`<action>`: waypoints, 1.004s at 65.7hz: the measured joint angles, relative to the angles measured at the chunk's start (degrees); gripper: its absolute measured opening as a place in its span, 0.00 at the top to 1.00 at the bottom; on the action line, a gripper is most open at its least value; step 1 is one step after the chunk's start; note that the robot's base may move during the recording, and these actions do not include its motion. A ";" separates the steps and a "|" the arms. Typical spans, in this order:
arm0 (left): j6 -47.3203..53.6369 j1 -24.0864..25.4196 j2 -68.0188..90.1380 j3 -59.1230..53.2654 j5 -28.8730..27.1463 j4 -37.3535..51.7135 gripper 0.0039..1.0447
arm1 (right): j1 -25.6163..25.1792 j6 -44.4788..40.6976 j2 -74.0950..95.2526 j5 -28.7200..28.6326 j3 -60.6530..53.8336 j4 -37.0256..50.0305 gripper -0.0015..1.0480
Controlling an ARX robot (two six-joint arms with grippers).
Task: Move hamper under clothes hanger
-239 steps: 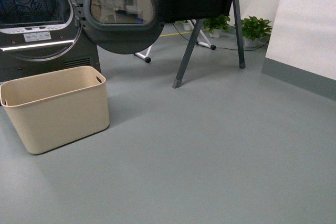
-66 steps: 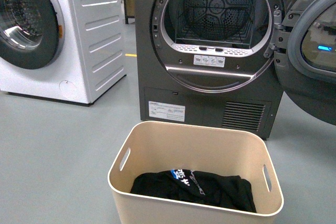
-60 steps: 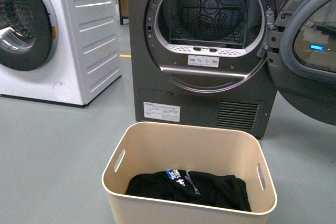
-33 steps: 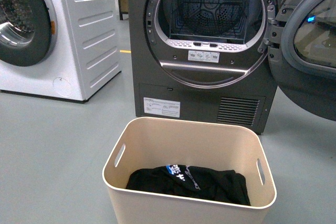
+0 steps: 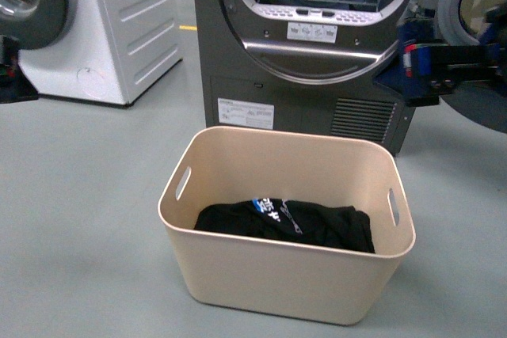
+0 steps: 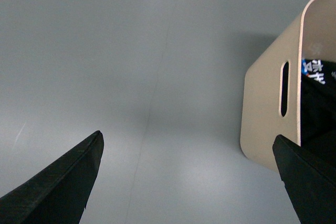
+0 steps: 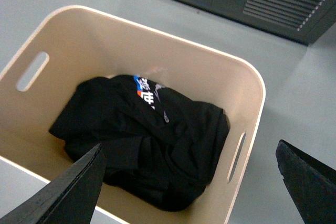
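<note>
Both grippers were spread wide, holding nothing. The left gripper (image 6: 186, 135) hung over bare floor (image 6: 105, 51), with the hamper (image 6: 268, 103) just off to its inner side and a slot handle (image 6: 284, 87) facing it. The right gripper (image 7: 190, 144) hovered above the hamper's open top and the black clothes (image 7: 142, 145). My guess: one arm per end, lining up a lift. Beyond stood the open dryer (image 5: 317, 108). The clothes hanger wasn't in view, so the hamper wasn't under it yet.
</note>
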 joint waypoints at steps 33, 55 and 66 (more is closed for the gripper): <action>2.82 -4.72 19.28 10.84 0.55 4.26 0.06 | 0.74 -3.19 21.35 9.77 13.55 -0.55 0.08; 1.33 -9.22 22.86 13.11 1.73 6.12 0.06 | -0.81 -3.65 25.51 11.67 15.02 -0.04 0.08; 0.94 -9.94 25.07 14.36 1.68 6.84 0.06 | -1.25 -3.96 26.97 12.63 15.02 0.39 0.08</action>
